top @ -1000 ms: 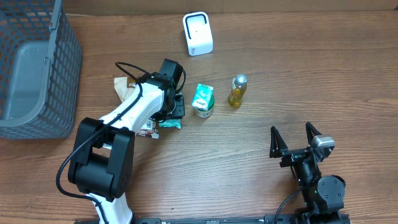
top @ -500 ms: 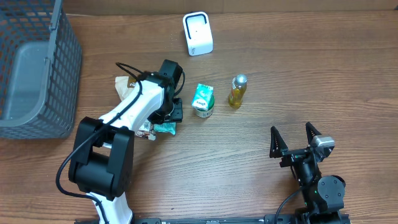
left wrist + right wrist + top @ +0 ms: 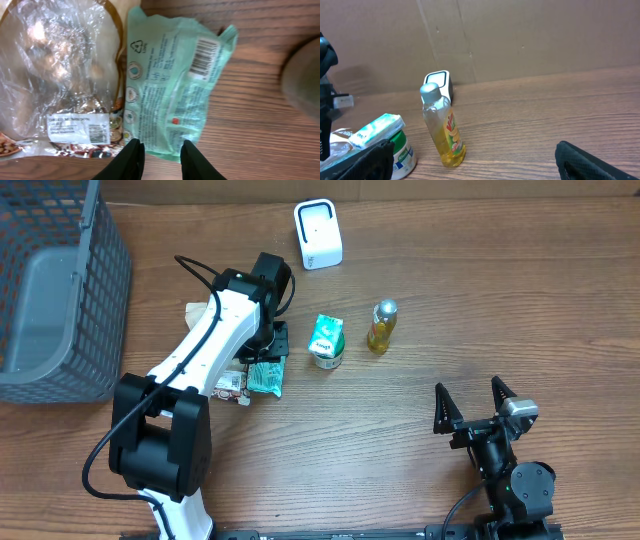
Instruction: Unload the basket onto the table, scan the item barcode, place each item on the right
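My left pincer [image 3: 159, 150] hovers above the near end of the mint-green plastic pouch [image 3: 170, 85]; its fingers [image 3: 131, 162] stand narrowly apart; the pouch lies flat, long axis running straight ahead, barcode [image 3: 205, 56] at its far end; the right pincer [image 3: 476, 402], spread wide, is well apart.

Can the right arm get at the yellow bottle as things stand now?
Probably yes: the right claw is open, facing the yellow bottle, with only bare table between them.
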{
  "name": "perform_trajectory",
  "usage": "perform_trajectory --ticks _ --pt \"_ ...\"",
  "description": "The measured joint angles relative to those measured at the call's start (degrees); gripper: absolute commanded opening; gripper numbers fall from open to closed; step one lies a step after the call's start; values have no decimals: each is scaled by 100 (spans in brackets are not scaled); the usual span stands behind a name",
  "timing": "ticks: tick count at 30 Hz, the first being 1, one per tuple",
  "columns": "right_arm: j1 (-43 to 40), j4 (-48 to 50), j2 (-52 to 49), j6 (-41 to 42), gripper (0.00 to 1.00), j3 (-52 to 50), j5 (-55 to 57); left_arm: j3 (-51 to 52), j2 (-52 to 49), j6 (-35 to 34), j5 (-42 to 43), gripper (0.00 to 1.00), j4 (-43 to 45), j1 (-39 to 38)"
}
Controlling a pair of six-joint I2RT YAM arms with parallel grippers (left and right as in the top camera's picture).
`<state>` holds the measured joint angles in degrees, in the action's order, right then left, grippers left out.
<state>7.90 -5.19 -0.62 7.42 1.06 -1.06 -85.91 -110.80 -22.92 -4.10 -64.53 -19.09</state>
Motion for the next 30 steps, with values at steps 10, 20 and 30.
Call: perform_trajectory --ticks 10,20,30 --pt "0 4 0 2 100 -2 -2 391 -55 216 -90 38 92 0" --pt "0 4 0 0 100 -2 0 791 -63 243 66 40 538 0" --pt "0 4 0 2 100 -2 -2 1419 116 254 101 52 1244 11"
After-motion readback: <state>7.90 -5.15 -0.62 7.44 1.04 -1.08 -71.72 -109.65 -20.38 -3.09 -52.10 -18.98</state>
